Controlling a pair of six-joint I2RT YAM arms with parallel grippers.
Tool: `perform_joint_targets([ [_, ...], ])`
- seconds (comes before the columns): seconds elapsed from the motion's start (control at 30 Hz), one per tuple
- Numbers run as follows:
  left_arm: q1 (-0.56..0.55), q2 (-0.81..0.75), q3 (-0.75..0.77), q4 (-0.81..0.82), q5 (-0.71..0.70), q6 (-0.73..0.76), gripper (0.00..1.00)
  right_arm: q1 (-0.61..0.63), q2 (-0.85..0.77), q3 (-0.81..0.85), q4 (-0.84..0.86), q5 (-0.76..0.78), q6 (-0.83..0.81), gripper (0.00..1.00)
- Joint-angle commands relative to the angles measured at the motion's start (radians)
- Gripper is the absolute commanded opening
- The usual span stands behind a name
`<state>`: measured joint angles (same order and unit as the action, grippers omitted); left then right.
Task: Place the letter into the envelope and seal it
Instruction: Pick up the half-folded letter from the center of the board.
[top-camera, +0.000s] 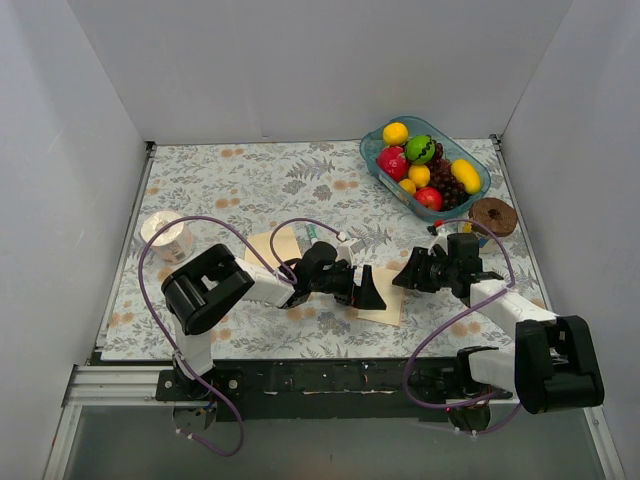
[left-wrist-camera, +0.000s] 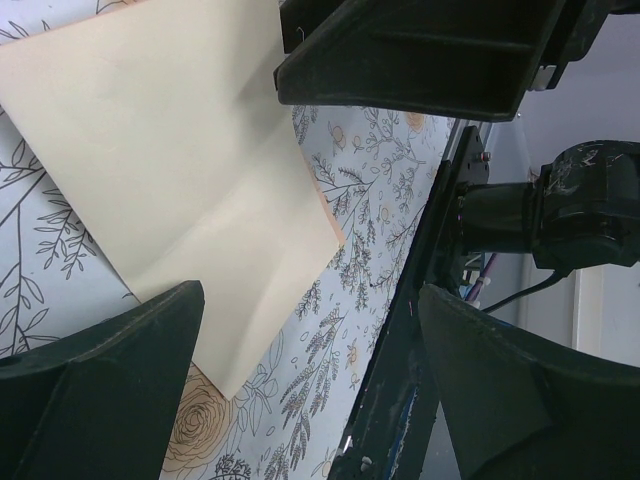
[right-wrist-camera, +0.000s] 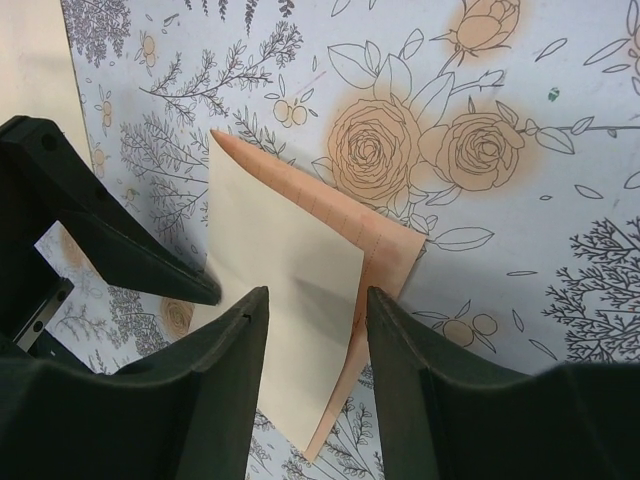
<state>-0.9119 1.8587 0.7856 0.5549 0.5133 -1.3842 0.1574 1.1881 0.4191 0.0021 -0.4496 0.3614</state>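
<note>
Envelope (left-wrist-camera: 190, 170) flat on floral table (top-camera: 250, 180), near centre, between the two arms. Letter (right-wrist-camera: 385, 245) under or inside it, hard to tell which; peach strip shows along two edges, one corner slightly lifted. Left gripper (top-camera: 370, 290): jaws wide apart, envelope's corner lying between them, nothing gripped. Right gripper (right-wrist-camera: 317, 295): jaws part-way apart, envelope's edge and letter's strip in the gap; contact with paper unclear.
</note>
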Motion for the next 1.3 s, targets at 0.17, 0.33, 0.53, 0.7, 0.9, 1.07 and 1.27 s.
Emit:
perform_joint_targets([
  [0.17,-0.004,0.028,0.0,-0.093,-0.024,0.024,0.89,-0.002,0.028,0.038,0.055,-0.029,-0.024,0.45],
  [0.33,-0.004,0.027,0.001,-0.095,-0.024,0.022,0.89,-0.004,0.048,0.035,0.067,-0.044,-0.019,0.37],
  [0.53,-0.004,0.019,0.006,-0.102,-0.024,0.027,0.89,-0.002,0.053,0.032,0.078,-0.044,-0.01,0.25],
  [0.7,-0.004,0.007,0.033,-0.121,-0.007,0.028,0.93,-0.002,0.048,0.032,0.07,-0.024,-0.006,0.02],
  [0.9,-0.002,-0.059,0.107,-0.209,-0.031,0.066,0.96,-0.002,0.019,0.03,0.056,-0.017,-0.006,0.01],
  [1.07,0.005,-0.125,0.106,-0.208,-0.044,0.08,0.98,-0.005,-0.039,0.037,0.033,-0.014,-0.009,0.01],
  [1.27,0.024,-0.127,0.043,-0.153,-0.007,0.057,0.98,-0.015,-0.11,0.035,0.019,-0.05,-0.012,0.01],
])
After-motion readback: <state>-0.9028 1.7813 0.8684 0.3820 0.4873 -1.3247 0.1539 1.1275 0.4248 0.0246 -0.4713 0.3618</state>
